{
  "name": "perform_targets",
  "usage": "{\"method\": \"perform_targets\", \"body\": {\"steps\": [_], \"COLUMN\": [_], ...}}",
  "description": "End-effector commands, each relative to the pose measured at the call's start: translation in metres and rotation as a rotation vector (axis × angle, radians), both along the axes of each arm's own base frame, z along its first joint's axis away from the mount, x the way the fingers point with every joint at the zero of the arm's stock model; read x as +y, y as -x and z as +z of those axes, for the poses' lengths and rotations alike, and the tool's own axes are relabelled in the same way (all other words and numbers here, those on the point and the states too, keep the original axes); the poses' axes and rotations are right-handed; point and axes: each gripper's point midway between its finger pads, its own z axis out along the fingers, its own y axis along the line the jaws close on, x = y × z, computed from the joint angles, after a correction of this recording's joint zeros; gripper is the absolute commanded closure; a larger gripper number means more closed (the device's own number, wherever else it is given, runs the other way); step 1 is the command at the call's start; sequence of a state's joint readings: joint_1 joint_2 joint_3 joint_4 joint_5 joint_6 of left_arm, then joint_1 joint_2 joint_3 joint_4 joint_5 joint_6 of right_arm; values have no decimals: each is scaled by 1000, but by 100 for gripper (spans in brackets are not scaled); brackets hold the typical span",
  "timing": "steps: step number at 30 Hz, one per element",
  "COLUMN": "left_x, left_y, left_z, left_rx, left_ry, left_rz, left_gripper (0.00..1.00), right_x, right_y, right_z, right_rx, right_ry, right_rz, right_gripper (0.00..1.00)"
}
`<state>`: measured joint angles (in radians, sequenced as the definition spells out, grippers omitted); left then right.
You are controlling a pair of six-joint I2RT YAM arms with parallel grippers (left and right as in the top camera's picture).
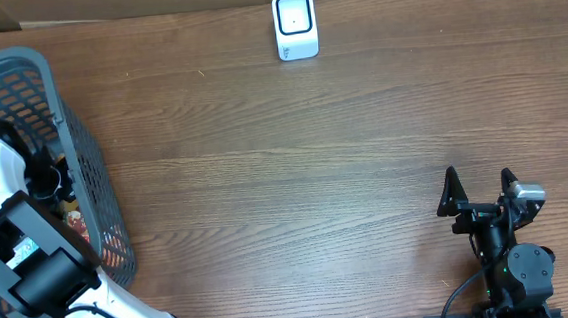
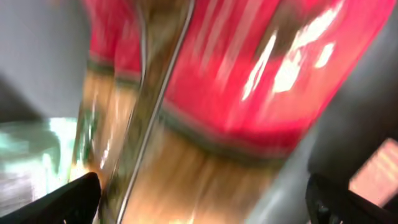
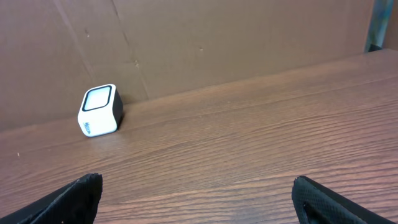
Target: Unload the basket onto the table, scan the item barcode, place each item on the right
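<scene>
The worktop [image 1: 315, 177] lay bare across its middle, so the item would have to cross a long open stretch to reach the scanner, and a weak grip could drop it on the way. The grey basket [image 1: 102, 207] stood at the left edge. Its mesh wall rose close beside the left arm [image 1: 31, 267], which reached down inside, and a careless lift could snag the wall and drag or tip the basket.

The item, a glossy red and tan packet [image 2: 249, 74], lay in the basket right under the left hand [image 2: 205, 202]. That hand's fingers stood wide apart with nothing held. The wrist view was blurred, so no barcode could be made out. The slick wrapper looked likely to slip or crumple, or to be taken with its code turned away.

The white scanner [image 1: 295, 25] sat at the far edge, well apart from the basket. The right hand [image 1: 479, 183] waited near the front edge, wide and empty.
</scene>
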<state>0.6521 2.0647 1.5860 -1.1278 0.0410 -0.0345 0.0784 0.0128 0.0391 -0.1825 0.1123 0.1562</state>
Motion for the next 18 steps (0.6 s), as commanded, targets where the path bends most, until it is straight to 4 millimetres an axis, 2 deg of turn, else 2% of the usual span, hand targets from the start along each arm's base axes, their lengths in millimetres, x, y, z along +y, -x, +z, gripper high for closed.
{"method": "perform_targets", "body": {"steps": [1, 3, 5, 11, 13, 18], "left_x": [-4, -4, -6, -16, -17, -15], "left_y": [-8, -1, 5, 22, 25, 33], "left_z": [48, 55, 50, 10, 0, -15], "left_rx": [-100, -85, -59, -8, -3, 17], "left_ry": [-2, -14, -9, 10, 8, -19], "left_rz": [-8, -12, -12, -19, -19, -20], "left_gripper": [2, 3, 3, 14, 23, 51], "right_x": [-3, -3, -3, -3, -3, -3], "right_y": [2, 2, 2, 2, 2, 2], "right_z": [10, 10, 10, 10, 10, 10], "right_rx": [-19, -19, -19, -19, -19, -19], "right_ry": [6, 6, 6, 6, 6, 7], "right_rz": [-18, -18, -18, -18, -18, -18], "right_gripper": [0, 0, 0, 0, 0, 0]}}
